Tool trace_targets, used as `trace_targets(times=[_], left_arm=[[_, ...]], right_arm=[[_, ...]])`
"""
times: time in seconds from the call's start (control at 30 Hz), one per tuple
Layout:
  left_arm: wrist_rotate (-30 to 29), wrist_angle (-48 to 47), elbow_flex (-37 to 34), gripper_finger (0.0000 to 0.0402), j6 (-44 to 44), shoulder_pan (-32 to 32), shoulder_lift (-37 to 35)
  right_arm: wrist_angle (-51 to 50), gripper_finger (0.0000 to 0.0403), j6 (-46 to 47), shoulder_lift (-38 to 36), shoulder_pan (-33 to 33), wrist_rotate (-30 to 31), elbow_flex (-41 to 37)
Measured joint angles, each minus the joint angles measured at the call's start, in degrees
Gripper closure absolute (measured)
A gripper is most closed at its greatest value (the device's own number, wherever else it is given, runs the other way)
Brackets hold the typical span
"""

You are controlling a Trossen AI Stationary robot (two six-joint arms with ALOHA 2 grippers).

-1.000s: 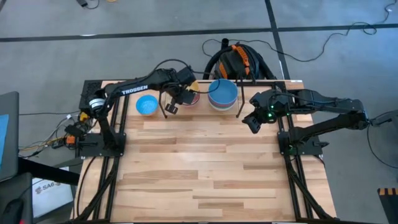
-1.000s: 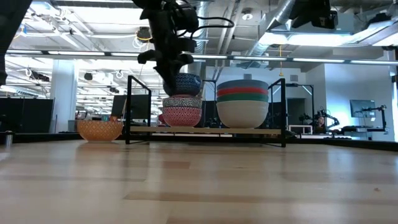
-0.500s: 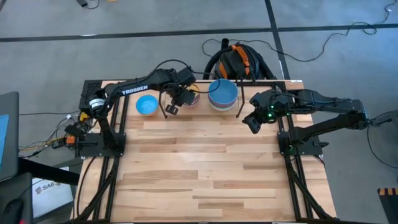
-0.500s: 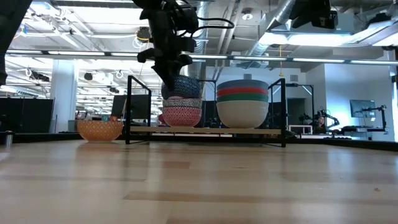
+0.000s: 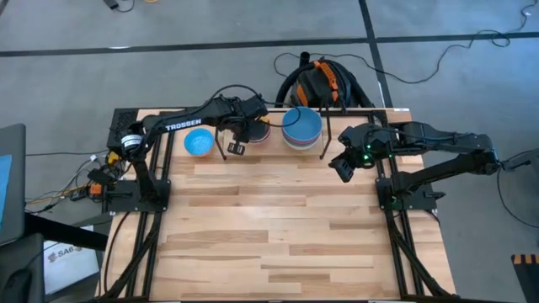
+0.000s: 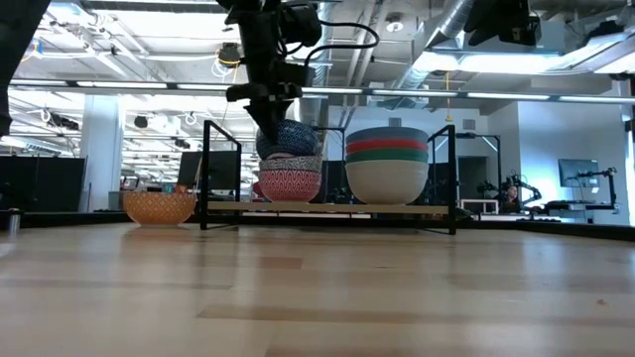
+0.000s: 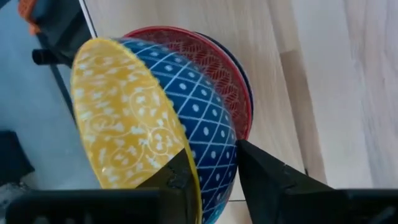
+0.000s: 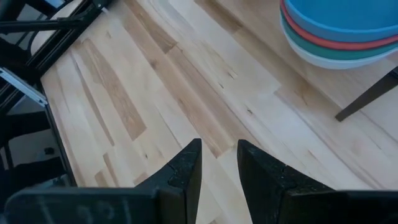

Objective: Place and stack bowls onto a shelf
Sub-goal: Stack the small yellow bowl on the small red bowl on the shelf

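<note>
My left gripper (image 5: 237,135) is above the shelf (image 6: 208,178) and part open around the rim of a blue-white patterned bowl (image 7: 199,106) with a yellow inside. That bowl (image 6: 290,139) is tilted on top of a stack, over a pale bowl (image 6: 293,163) and a red patterned bowl (image 6: 290,185). Beside it on the shelf stands a second stack (image 6: 387,164) of blue, red, green and white bowls. A light blue bowl (image 5: 198,141) sits on the table left of the shelf. My right gripper (image 5: 341,164) hovers open near the shelf's right post, touching nothing. My left gripper is loosely open around the blue-white bowl's rim (image 7: 186,144), one finger (image 7: 174,177) inside on the yellow face and the other finger (image 7: 267,171) outside on the patterned wall. The fingers come from above. The bowl is tilted, with its underside in the stack's top bowl.
The shelf's upright posts (image 6: 452,178) flank the two stacks. The wooden table (image 5: 278,236) stretches wide toward its near edge. Black arm-mount rails (image 5: 152,219) run along both sides. An orange and black vacuum cleaner lies beyond the far edge.
My left gripper has barely moved. The blue-white bowl has tipped from level to tilted.
</note>
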Motion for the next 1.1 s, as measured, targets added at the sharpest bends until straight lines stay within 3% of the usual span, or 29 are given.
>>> trace_targets(times=[0.27,0.37,0.77,1.1], left_arm=[[1.2,-0.1,0.0,0.0389,-4.6,-1.3,0.0],[1.7,0.1,-0.1,0.0393,-6.6,-1.8,1.2],[-0.3,0.4,-0.1,0.0292,-8.1,-3.4,3.8],[-3.8,-3.2,-0.1,0.0249,-16.5,-4.9,3.4]], right_arm=[[0.0,0.0274,-0.9,0.0,0.0,0.1,0.0],[0.0,0.0274,-1.1,0.0,0.0,0.2,0.0],[-2.3,0.0274,-1.3,0.0,0.5,0.4,0.0],[-3.0,0.0274,-1.5,0.0,0.7,1.6,0.0]])
